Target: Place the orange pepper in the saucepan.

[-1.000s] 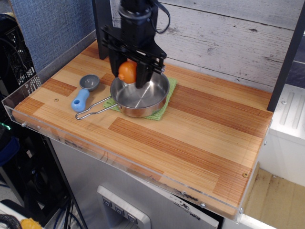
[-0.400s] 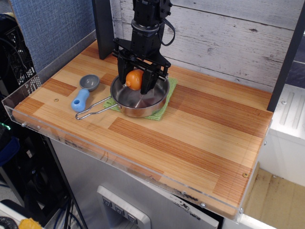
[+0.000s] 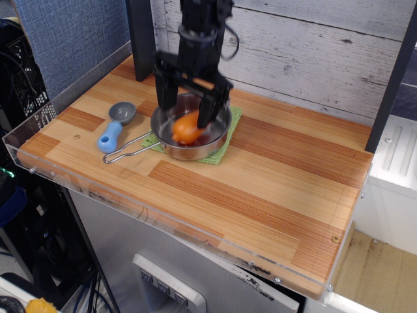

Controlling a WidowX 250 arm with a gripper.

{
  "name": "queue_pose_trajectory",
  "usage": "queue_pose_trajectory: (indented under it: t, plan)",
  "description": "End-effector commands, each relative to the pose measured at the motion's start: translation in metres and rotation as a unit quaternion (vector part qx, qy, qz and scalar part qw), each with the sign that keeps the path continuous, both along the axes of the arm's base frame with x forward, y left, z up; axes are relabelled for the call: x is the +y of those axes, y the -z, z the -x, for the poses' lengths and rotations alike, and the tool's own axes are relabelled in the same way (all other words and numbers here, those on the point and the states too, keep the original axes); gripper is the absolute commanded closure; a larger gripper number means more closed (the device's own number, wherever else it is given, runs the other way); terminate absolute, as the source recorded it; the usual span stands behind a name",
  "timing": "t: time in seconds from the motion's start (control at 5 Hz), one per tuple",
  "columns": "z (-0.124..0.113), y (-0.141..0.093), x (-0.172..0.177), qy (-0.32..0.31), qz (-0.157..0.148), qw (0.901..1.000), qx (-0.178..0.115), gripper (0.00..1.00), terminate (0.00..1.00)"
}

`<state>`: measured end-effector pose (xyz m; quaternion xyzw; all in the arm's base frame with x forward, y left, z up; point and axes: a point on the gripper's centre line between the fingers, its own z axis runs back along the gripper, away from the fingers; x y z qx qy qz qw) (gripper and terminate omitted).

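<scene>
The robot arm (image 3: 199,26) is black all over. A thin black cable loops out on one side of it. Its end effector (image 3: 187,111) has two long black fingers (image 3: 207,109) under a wide black bar. It looks blurry.

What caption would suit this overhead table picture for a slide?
Open gripper above the orange pepper lying in the saucepan, green cloth beneath, blue scoop beside.
</scene>
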<state>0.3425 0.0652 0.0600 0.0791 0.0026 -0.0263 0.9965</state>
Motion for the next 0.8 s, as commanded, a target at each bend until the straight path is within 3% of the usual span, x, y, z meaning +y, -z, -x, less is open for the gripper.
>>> queue_pose_trajectory:
  t: [0.0, 0.2, 0.6]
  plan:
    - [0.018, -0.078, 0.009, -0.056, 0.013, 0.9968, -0.055, 0.0, 0.0]
    - [0.025, -0.092, 0.011, -0.078, 0.028, 0.9953, -0.051, 0.0, 0.0]
    - [0.021, -0.089, 0.006, -0.034, 0.054, 0.9969, -0.045, 0.0, 0.0]
